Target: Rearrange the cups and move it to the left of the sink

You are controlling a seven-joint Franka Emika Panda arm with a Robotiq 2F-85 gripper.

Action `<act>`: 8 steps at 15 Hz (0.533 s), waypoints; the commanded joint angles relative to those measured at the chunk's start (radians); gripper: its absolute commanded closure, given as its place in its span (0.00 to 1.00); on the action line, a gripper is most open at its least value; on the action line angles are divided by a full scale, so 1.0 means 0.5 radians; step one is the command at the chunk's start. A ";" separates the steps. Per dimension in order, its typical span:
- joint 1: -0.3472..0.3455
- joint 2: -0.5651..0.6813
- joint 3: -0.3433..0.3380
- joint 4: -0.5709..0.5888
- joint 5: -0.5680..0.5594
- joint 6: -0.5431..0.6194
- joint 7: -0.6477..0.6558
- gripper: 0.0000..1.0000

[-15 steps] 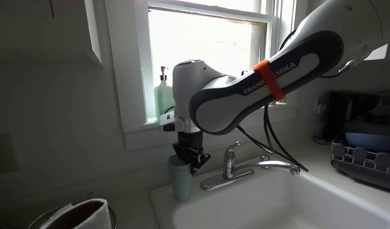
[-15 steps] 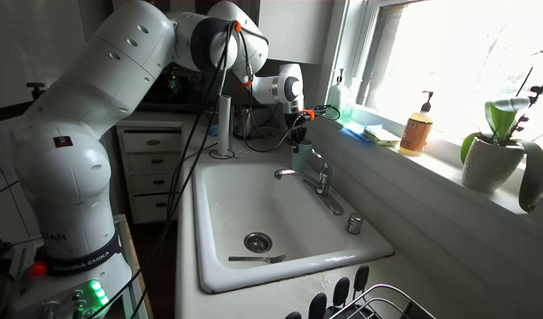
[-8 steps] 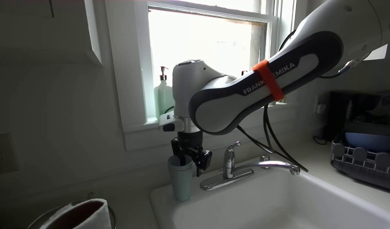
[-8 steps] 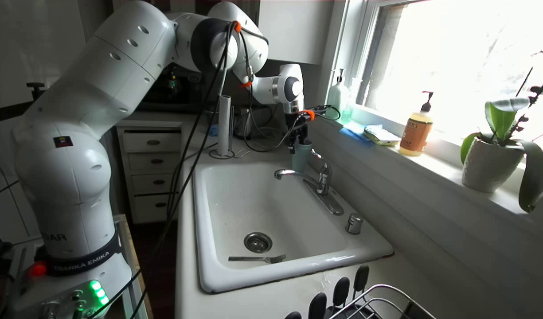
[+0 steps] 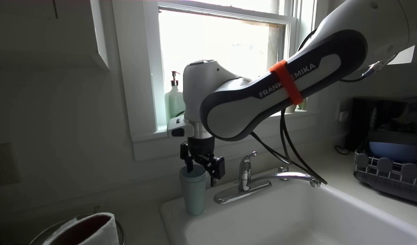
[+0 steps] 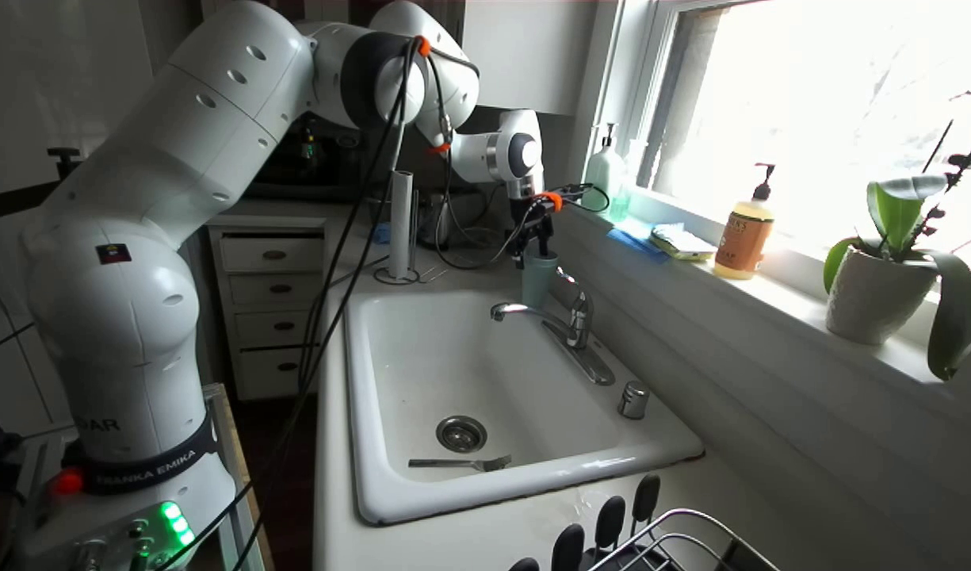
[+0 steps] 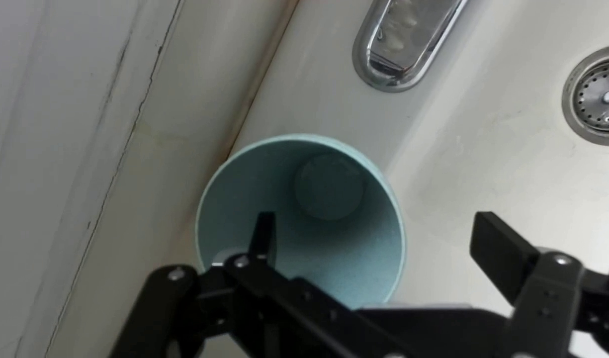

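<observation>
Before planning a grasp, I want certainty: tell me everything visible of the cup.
The cup is plain pale teal-green, handleless, tapering toward its base, and looks like matte plastic. It stands upright on the white rim of the sink, at a corner, apart from the faucet. Its open mouth shows a round bottom inside. One finger of the open tool is over or in that mouth, the other outside; contact cannot be told.

In an exterior view I see the plain, tapered, pale teal-green cup [image 5: 194, 195] standing upright on the white sink [image 5: 176, 223], by its rim's far left corner.
</observation>
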 commanded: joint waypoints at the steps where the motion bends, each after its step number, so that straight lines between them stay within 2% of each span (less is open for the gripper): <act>1: 0.033 -0.009 -0.014 0.042 -0.005 0.019 0.075 0.00; 8: 0.061 -0.060 -0.009 0.027 0.006 0.038 0.291 0.00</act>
